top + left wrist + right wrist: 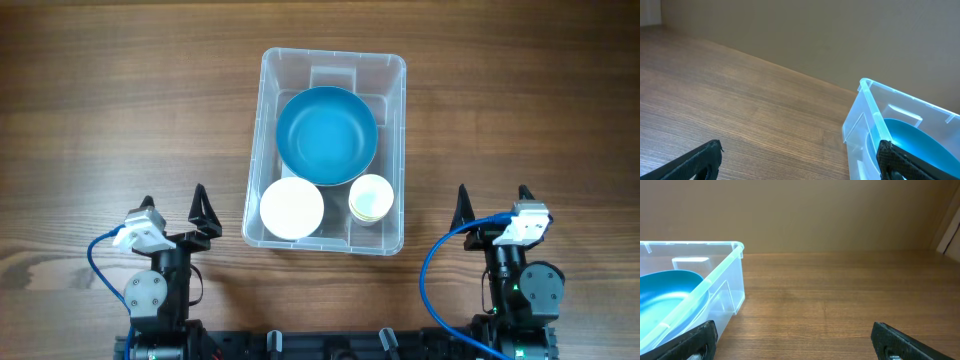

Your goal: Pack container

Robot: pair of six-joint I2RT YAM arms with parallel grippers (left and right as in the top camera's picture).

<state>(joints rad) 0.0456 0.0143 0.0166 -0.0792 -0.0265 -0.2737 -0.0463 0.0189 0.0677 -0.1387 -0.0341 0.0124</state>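
Observation:
The clear plastic container (395, 150) stands in the middle of the wooden table. Inside it lie a large blue bowl (326, 134) at the back, a white bowl (292, 208) at the front left and a pale yellow cup (371, 197) at the front right. My left gripper (173, 203) is open and empty, left of the container's front corner. My right gripper (492, 200) is open and empty, to the container's right. The left wrist view shows the container (863, 120) and blue bowl (920, 142); the right wrist view shows the container (727, 270) and blue bowl (670, 292) at its left.
Both arm bases sit at the table's front edge, with blue cables (432, 270) looping beside them. A plain wall (805, 210) rises behind the table's far edge. Bare wood lies on both sides of the container.

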